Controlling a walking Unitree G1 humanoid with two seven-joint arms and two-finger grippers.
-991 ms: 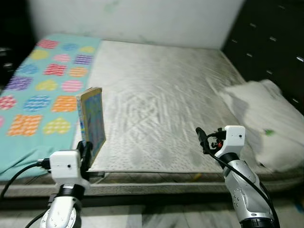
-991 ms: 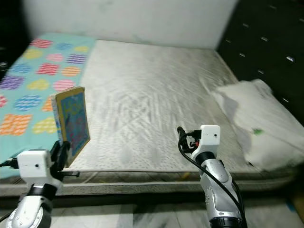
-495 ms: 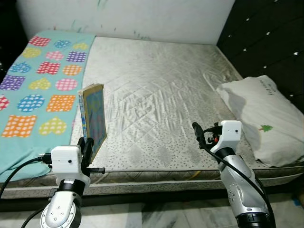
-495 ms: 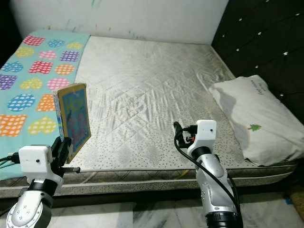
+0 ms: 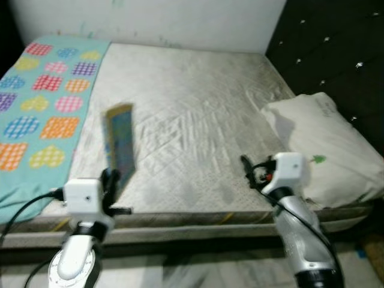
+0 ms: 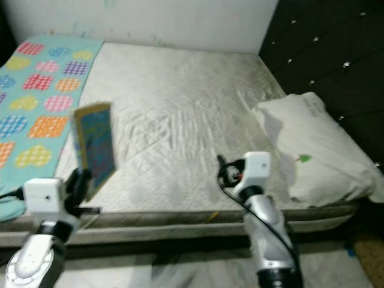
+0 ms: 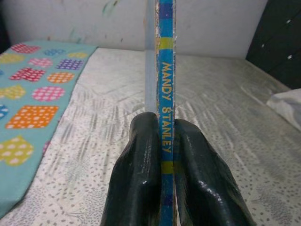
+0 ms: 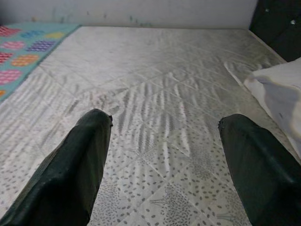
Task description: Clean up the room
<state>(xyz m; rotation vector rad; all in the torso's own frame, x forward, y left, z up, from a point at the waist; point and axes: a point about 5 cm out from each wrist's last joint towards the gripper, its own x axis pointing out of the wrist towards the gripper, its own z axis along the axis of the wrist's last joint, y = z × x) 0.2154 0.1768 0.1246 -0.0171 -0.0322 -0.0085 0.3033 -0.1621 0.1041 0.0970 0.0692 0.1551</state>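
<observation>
My left gripper [image 5: 110,180] is shut on a thin blue and yellow picture book [image 5: 120,142], held upright over the near edge of the bed. In the left wrist view the book's spine [image 7: 166,94], lettered MANDY STANLEY, stands clamped between the two black fingers [image 7: 141,160]. At the bed's near edge, right of centre, my right gripper [image 5: 246,164] is open with nothing between its fingers [image 8: 80,160]. The grey quilted mattress [image 5: 192,108] lies ahead of both.
A turquoise blanket [image 5: 42,102] with coloured patches covers the bed's left side. A white pillow [image 5: 312,138] lies at the right against a dark tufted headboard [image 5: 336,54]. A white wall [image 5: 150,21] stands behind the bed. Pale floor [image 5: 198,270] lies below.
The camera has shifted and the view has blurred; the bed sits slightly left in the picture. Both grippers have moved sideways, the left still shut on the book.
</observation>
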